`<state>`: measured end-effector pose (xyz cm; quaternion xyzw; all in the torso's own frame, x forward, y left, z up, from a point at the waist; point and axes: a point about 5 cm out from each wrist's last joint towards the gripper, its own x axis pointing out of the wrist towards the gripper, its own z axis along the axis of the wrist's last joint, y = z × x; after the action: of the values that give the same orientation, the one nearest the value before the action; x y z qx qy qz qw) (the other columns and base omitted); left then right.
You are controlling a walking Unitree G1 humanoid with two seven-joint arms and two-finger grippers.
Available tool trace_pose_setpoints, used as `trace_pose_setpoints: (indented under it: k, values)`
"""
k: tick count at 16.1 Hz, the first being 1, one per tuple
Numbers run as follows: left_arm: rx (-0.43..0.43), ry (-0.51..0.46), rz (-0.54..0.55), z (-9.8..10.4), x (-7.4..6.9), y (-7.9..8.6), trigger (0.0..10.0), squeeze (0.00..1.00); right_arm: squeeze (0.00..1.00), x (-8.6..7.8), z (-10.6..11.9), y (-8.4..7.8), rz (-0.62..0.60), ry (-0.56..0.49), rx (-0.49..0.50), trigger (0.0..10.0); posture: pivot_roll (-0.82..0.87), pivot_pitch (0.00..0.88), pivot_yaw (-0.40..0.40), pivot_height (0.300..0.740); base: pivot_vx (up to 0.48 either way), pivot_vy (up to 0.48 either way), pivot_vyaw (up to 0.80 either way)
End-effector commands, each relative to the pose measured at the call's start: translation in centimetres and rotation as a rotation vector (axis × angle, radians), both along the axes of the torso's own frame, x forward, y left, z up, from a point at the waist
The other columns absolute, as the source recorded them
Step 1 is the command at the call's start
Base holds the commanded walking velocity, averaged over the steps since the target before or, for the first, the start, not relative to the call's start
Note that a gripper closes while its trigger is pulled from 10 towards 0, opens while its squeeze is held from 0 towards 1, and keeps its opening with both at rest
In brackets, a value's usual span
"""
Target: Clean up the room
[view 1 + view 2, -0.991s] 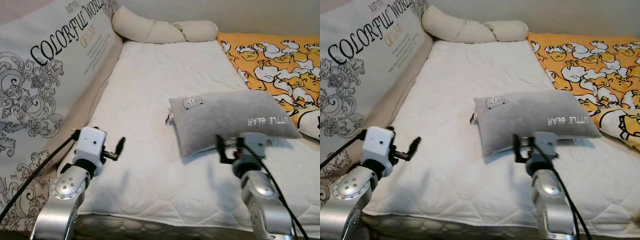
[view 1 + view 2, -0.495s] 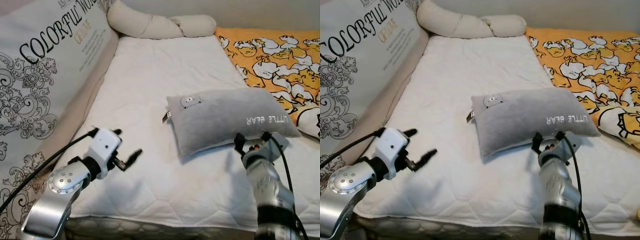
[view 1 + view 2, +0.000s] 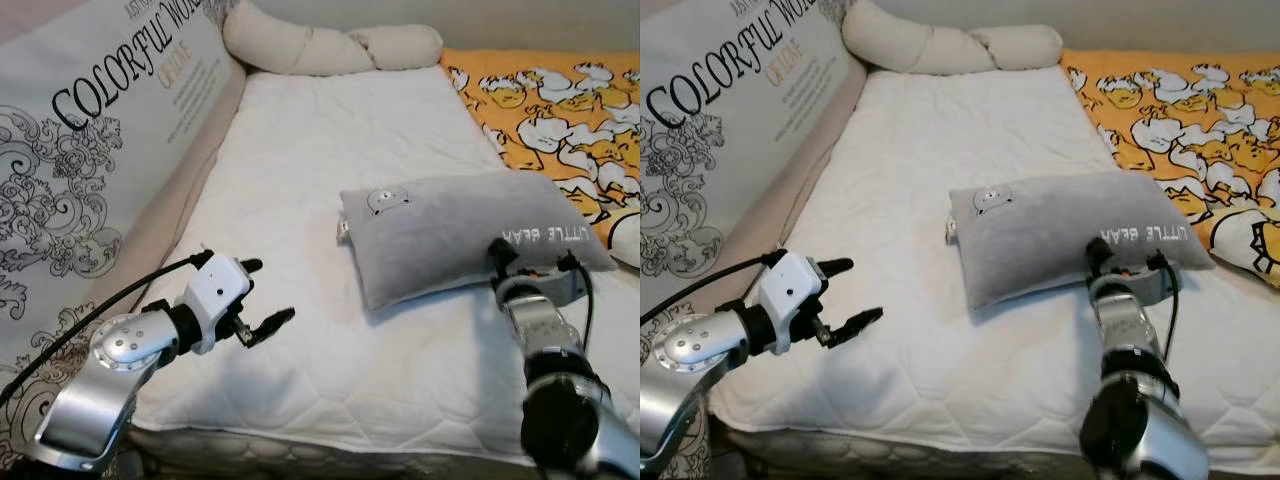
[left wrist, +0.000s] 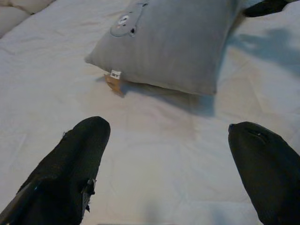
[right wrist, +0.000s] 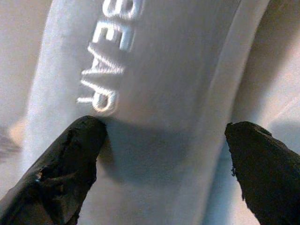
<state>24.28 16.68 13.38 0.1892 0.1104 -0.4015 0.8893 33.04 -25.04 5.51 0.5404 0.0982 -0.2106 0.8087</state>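
Right tool (image 3: 527, 262) is sitting wide open at the near edge of the grey pillow (image 3: 450, 228), which is lying mid-bed (image 3: 300, 150), one finger (image 5: 70, 164) touching the fabric by the lettering. Left tool (image 3: 255, 300) is hovering open over bare mattress, well apart from it. The risk: pinching only a thin fold, so the soft pillow is sagging and slipping out on the lift.

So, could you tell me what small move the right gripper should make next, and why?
Probably close on the grey rectangular plush pillow. The right gripper is open, its fingers straddling the pillow's near edge by the white lettering, one already touching the fabric, so it seems placed to grasp.
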Motion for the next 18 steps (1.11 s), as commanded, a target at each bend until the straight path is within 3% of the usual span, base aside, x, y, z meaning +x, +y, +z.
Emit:
trace_pose_setpoints:
  k: [1, 3, 5, 6, 7, 8, 9, 18]
  values:
    - [0.011, 0.009, -0.023, 0.0, -0.2, 0.0, 10.0, 0.00, 0.00, 0.5, 0.4, 0.3, -0.017, -0.043, 0.068, 10.0, 0.07, 0.000, 0.059, 0.740, 0.000, 0.000, 0.00]
    - [0.015, 0.011, -0.030, 0.1, -0.2, 0.1, 10.0, 0.00, 0.00, 0.8, 0.5, 0.7, -0.010, -0.039, 0.095, 10.0, 0.08, 0.000, 0.056, 0.740, 0.000, 0.000, 0.00]
    - [0.024, 0.011, -0.036, 0.2, -0.3, 0.2, 10.0, 0.00, 0.00, 1.3, 0.8, 0.9, 0.005, -0.001, 0.022, 10.0, 0.10, 0.000, 0.049, 0.740, 0.000, 0.000, 0.00]
    - [0.029, 0.014, -0.036, 0.1, -0.4, 0.3, 10.0, 0.00, 0.00, 1.7, 1.3, 1.0, 0.030, 0.007, -0.036, 6.2, 0.10, 0.000, 0.045, 0.740, 0.000, 0.000, 0.00]
    - [0.029, 0.015, -0.036, 0.1, -0.4, 0.3, 10.0, 0.00, 0.00, 1.8, 1.4, 1.1, 0.029, 0.011, -0.039, 4.7, 0.10, 0.000, 0.044, 0.740, 0.000, 0.000, 0.00]
    - [0.029, 0.015, -0.036, 0.1, -0.5, 0.2, 10.0, 0.00, 0.00, 1.9, 1.6, 0.9, 0.011, 0.014, -0.025, 1.4, 0.11, 0.000, 0.039, 0.740, 0.000, 0.000, 0.00]
    - [0.028, 0.015, -0.035, 0.1, -0.5, 0.2, 10.0, 0.00, 0.00, 2.0, 1.9, 0.7, -0.012, 0.018, -0.018, 0.0, 0.11, 0.000, 0.037, 0.740, 0.000, 0.000, 0.00]
    - [0.027, 0.012, -0.032, 0.1, -0.4, 0.1, 10.0, 0.00, 0.00, 2.4, 2.5, 0.6, -0.023, 0.035, -0.030, 0.0, 0.11, 0.000, 0.028, 0.740, 0.000, 0.000, 0.00]
